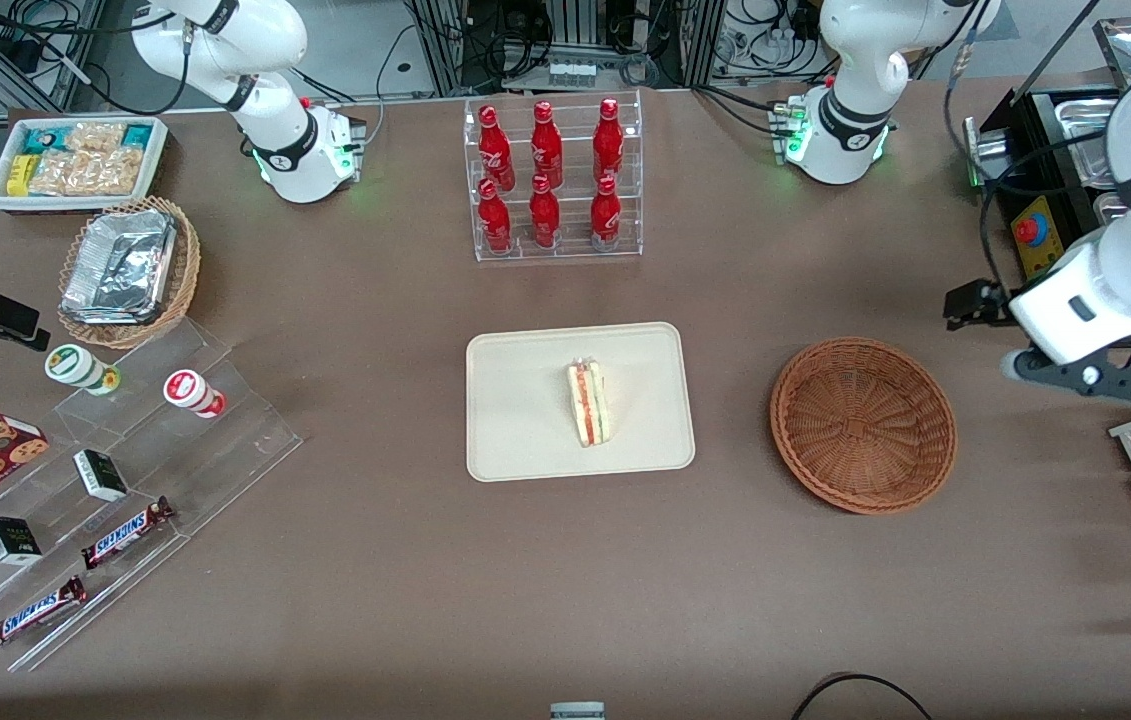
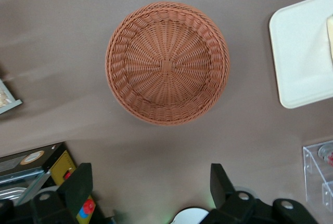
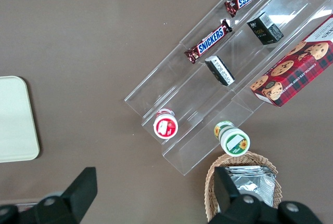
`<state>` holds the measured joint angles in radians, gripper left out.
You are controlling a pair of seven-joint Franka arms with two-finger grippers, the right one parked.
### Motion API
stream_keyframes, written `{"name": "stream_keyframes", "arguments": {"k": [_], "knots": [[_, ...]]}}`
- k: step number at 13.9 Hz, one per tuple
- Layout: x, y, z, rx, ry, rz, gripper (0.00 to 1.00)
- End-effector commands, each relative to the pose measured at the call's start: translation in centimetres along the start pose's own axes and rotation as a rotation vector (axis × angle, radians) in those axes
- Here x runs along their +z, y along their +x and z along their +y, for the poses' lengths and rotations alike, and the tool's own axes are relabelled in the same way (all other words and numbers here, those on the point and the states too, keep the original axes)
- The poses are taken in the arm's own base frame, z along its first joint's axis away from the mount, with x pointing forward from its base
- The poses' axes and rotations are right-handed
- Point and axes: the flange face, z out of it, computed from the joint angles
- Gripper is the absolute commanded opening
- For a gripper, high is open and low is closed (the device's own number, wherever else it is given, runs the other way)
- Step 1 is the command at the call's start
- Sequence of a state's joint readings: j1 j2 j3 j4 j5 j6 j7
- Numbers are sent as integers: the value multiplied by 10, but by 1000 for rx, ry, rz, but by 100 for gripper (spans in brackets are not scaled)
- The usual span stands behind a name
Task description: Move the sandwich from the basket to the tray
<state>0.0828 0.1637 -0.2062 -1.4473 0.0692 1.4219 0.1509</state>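
Lying on tray (image 1: 525, 400): layered sandwich (image 1: 588, 402); gripper (image 2: 151, 187) open.

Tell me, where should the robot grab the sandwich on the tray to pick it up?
Probably from straight above, fingers closing on its two flat bread faces. The sandwich stands on edge on the tray, striped filling up, a narrow wedge. The gripper is open, high above the table beside the empty basket.

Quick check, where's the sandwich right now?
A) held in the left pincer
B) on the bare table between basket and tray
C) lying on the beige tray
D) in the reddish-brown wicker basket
C. The sandwich lies on the beige tray, the reddish-brown wicker basket holds nothing, and the left pincer is open and empty, up above the table beside the basket at the working arm's end.
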Motion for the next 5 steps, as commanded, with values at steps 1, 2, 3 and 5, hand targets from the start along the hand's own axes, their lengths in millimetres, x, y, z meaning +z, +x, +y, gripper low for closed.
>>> {"name": "stream_keyframes", "arguments": {"k": [1, 2, 3, 5], "knots": [[-13, -22, -1, 11, 8, 11, 100], [-15, -24, -3, 7, 9, 15, 100], [-15, -24, -5, 5, 9, 18, 100], [-14, -25, -7, 1, 17, 20, 100]]}}
